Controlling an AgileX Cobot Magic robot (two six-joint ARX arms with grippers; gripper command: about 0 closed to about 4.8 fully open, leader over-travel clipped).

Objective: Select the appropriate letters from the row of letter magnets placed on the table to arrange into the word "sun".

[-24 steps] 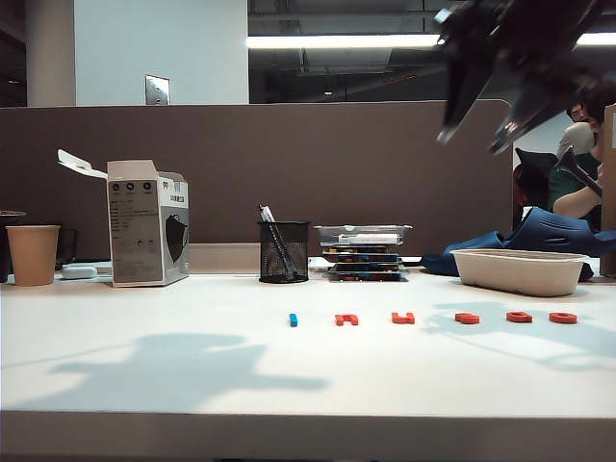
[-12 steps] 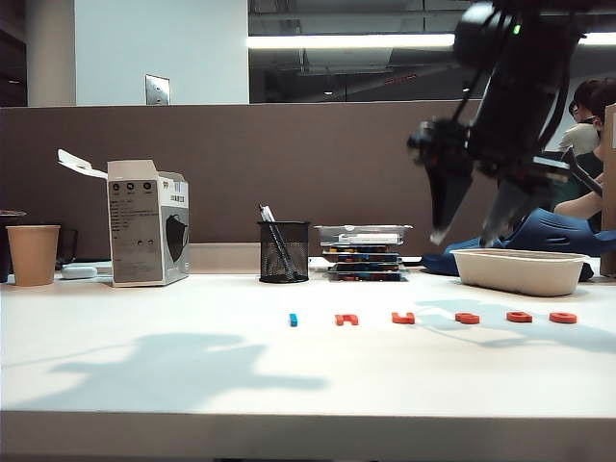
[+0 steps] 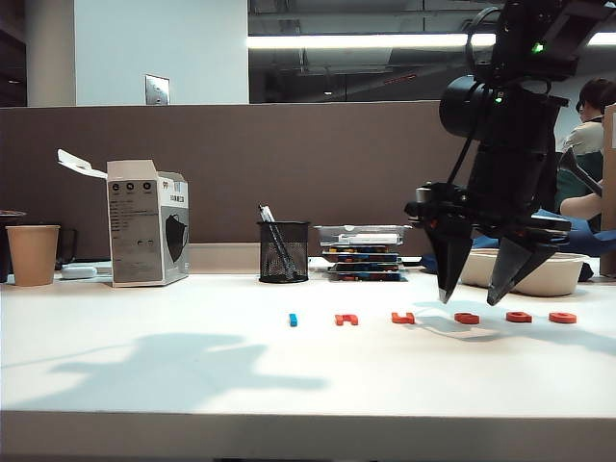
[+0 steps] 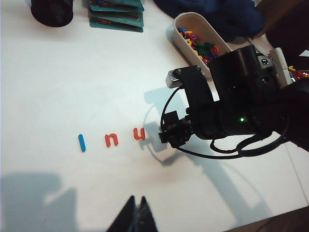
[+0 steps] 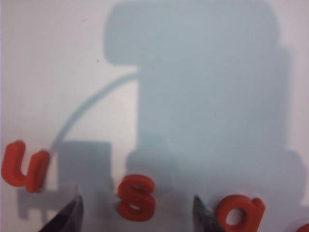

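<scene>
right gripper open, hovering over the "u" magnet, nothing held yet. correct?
Wrong letter. The right gripper is open and empty, but its fingertips straddle the "s" magnet, not the "u" magnet, which lies outside one fingertip. The right wrist view shows it; the exterior view agrees, with the gripper just above the table.

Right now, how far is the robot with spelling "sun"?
Done: nothing; all six magnets lie in one row on the table. In hand: the open right gripper hangs over the red s, not touching. The left gripper waits aside. Left: s, u, n.
</scene>
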